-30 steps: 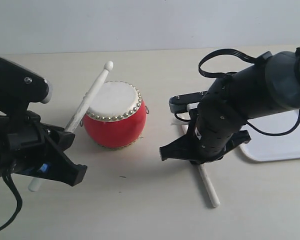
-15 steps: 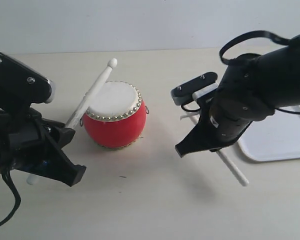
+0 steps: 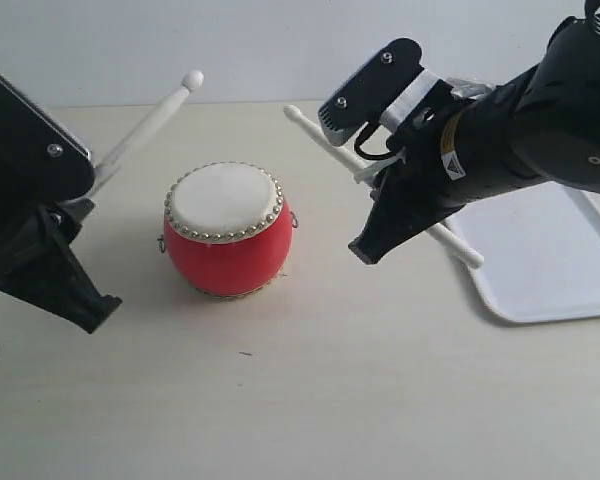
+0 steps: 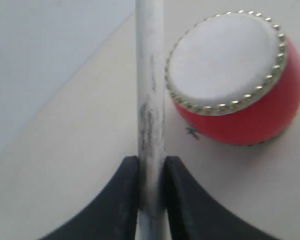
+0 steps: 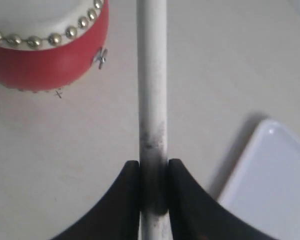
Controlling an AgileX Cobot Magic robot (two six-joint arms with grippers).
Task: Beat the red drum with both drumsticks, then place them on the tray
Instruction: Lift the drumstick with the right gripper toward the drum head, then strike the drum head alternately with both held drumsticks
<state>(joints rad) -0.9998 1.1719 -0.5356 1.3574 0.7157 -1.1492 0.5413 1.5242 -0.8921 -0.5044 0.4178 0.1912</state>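
Clamping noted: left drumstick held by left gripper, right drumstick by right gripper; red drum could be missed if either pivots.

**A robot test bench, by the look of it**

It looked like a lab or test room. A bare beige table stood against a plain pale wall. Two black robot arms, the left arm and the right arm, with cabling showing, hung over a few staged props: a toy drum, a white tray and drumsticks.
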